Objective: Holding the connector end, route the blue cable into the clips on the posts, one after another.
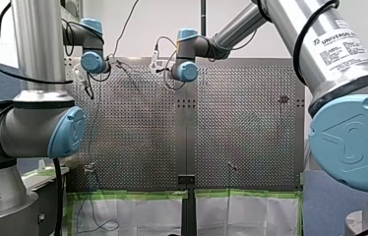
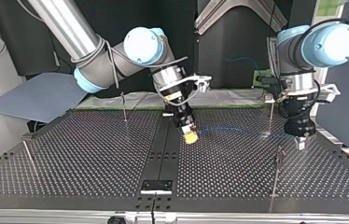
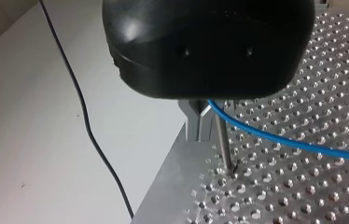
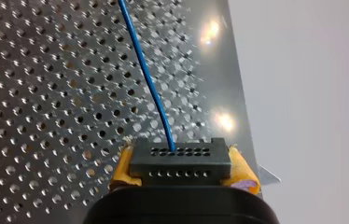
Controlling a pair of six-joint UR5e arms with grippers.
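My right gripper (image 2: 190,136) has its yellow pads (image 4: 243,171) clamped on the black connector (image 4: 180,161), and the blue cable (image 2: 238,130) runs from it over the perforated table (image 2: 93,154) past a post (image 3: 222,142) at my left gripper (image 3: 199,128), whose grip I cannot tell.

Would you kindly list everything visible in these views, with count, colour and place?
table: one, perforated metal, under both arms.
cable: one, blue, running across the table's half at the top view's right.
connector: one, dark grey, on the cable's end, above the table's middle.
posts: at least four, thin metal, upright, spread over the table.
cord: one, black, on the pale surface beside the table's edge.
sheet: one, grey-blue, beyond the table at the top view's left.
right gripper: yellow pads, jaws shut on the connector.
left gripper: black, low beside a post.
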